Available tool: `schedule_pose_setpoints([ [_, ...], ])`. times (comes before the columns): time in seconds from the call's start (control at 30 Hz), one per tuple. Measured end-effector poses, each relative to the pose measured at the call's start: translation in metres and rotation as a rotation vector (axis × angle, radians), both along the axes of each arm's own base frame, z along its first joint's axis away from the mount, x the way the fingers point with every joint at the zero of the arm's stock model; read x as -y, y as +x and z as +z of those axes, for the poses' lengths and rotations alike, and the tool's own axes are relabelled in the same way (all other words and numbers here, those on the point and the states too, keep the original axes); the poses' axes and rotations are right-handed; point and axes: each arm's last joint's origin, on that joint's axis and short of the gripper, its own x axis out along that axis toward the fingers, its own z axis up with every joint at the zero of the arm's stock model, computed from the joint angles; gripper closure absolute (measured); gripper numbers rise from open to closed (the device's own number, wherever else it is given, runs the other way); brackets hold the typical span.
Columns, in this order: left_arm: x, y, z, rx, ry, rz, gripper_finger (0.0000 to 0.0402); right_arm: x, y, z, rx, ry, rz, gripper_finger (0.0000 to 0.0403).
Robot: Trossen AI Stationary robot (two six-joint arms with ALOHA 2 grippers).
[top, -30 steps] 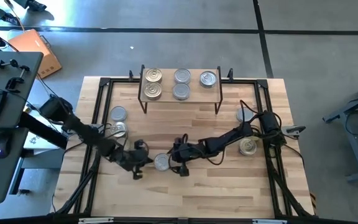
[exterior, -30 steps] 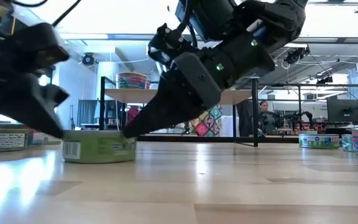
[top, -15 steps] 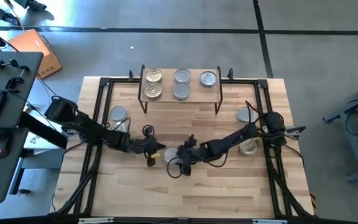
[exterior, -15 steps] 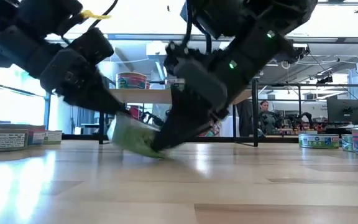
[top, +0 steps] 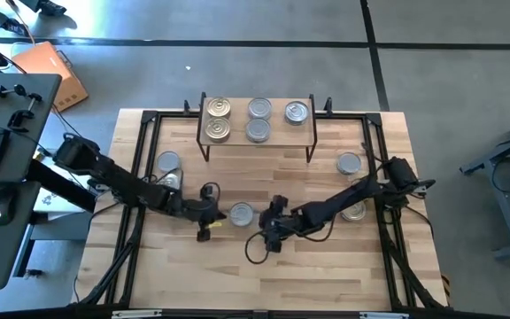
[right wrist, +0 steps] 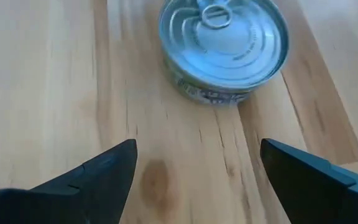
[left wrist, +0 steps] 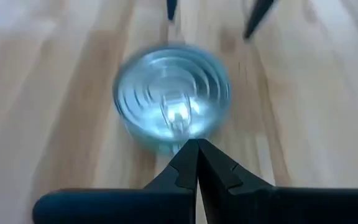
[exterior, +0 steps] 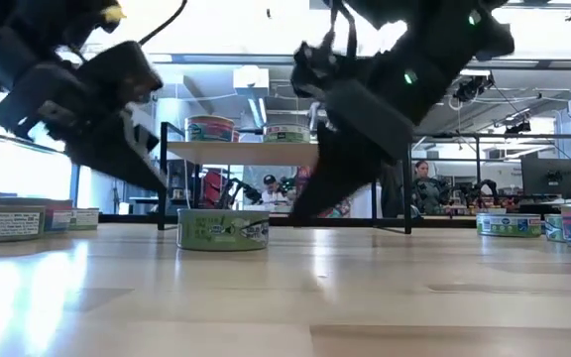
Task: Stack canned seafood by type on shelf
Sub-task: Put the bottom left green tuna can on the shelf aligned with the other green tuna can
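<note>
You have five tins on the shelf (top: 257, 146) so far: two gold-lidded ones (top: 218, 119) at one end in a front-and-back pair, two silvery ones (top: 258, 119) in the middle, and a single silvery tin (top: 297, 112) at the other end. They appear to lie flat in one layer, not stacked, though from above you cannot be sure. Six tins are still on the bench (top: 264, 266): three beside the left arm (top: 168, 170), three near the right arm (top: 351, 186). One more, a green-labelled tin (top: 242, 214), stands upright on the bench at mid-table, between the two grippers and held by neither. Your left gripper (top: 206, 219) sits just beside it with its jaws clenched on nothing; the left wrist view shows the tips together right at the tin's edge. Your right gripper (top: 271, 232) hangs just short of the tin with its jaws spread wide and empty. By that count you are a little short of halfway, with this tin apparently the next to go up.
</note>
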Motion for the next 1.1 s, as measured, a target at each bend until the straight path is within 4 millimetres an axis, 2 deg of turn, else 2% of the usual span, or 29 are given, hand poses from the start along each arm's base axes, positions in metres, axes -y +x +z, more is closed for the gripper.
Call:
schedule_pose_setpoints([
  [0.17, 0.004, 0.003, -0.016, -0.043, -0.014, 0.015, 0.0401, 0.02, 0.012, 0.006, 0.041, -0.025, 0.088, 0.0063],
  [0.3, 0.004, 0.01, -0.024, -0.009, -0.02, 0.041, 0.0401, 0.039, 0.019, 0.005, 0.037, 0.056, 0.177, 0.0048],
  [0.53, -0.007, 0.02, -0.03, 0.041, -0.003, 0.097, 0.0401, 0.063, 0.028, 0.005, 0.069, 0.009, 0.268, 0.0042],
  [0.87, -0.018, 0.027, -0.03, 0.083, -0.008, 0.103, 0.0401, 0.065, 0.036, -0.01, 0.092, 0.0, 0.333, 0.0042],
  [0.97, -0.017, 0.027, -0.031, 0.082, -0.008, 0.099, 0.0401, 0.065, 0.036, -0.01, 0.101, 0.031, 0.309, 0.0042],
  [1.1, -0.017, 0.027, -0.031, 0.075, -0.007, 0.098, 0.0401, 0.062, 0.037, 0.001, 0.119, 0.092, 0.267, 0.0042],
])
